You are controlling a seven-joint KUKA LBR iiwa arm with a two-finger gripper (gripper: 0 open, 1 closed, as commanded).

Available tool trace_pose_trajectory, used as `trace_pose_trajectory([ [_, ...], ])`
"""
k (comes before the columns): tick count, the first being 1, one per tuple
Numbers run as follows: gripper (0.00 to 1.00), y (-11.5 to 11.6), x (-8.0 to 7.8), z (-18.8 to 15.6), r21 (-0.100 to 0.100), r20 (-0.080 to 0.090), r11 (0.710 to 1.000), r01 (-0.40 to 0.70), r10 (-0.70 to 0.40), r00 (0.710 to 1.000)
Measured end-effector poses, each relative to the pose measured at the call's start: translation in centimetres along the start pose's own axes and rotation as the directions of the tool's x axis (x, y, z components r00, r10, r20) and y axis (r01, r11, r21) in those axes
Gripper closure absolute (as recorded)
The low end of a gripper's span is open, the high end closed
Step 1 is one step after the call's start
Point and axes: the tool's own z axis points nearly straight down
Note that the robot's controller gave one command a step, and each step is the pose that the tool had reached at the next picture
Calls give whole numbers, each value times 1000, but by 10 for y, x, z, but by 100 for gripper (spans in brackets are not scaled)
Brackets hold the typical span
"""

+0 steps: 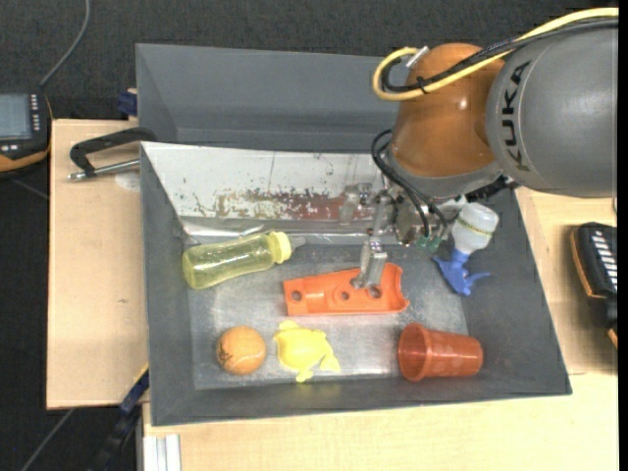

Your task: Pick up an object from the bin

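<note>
My gripper (373,275) stood low on the right end of the orange bracket (339,295), perhaps touching, its opening unreadable; I judged the grasp pending, next needing closure, then lift.

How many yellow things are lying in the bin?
2: a bottle at the left and a crumpled lump at the front. The arm may hide more at the right.

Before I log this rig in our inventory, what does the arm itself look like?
The arm is a thick, rounded grey link with dark KUKA lettering. An orange cover wraps its wrist, a yellow cable loops over it, and dark wires hang beneath, above a slim grey metal gripper.
</note>
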Motion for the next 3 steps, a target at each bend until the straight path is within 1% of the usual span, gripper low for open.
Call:
trace_pose_trajectory([
  [1, 0, -2, 8, 34, 7, 1, 999, 48, -48, 999],
  [2, 100, -37, 35, 95, -1, 3, 999, 54, -54, 999],
  [3, 100, -37, 35, 94, -1, 3, 998, 55, -55, 998],
])
